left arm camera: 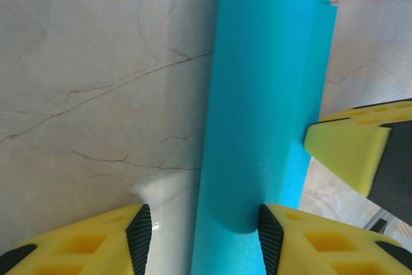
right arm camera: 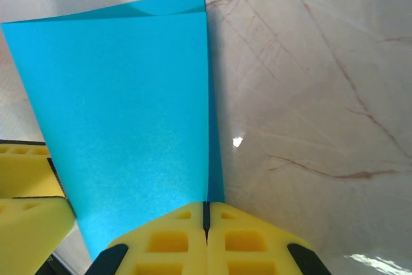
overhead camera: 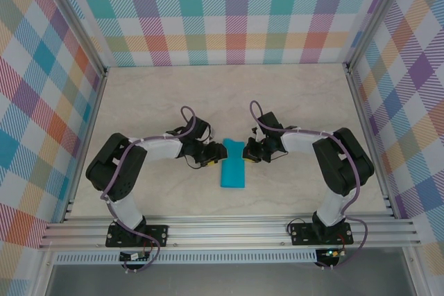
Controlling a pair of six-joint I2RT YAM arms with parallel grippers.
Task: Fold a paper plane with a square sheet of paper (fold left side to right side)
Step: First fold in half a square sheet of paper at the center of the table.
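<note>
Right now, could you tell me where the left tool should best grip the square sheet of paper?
I would take the square sheet of paper by its rounded, uncreased fold, coming from the left arm's side: the free edges lie opposite, pinched in the shut right tool. The open left tool straddles that fold.

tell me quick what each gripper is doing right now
left gripper: open, jaws either side of the folded blue paper, not clamped on it
right gripper: shut, pinching an edge of the blue paper
</note>
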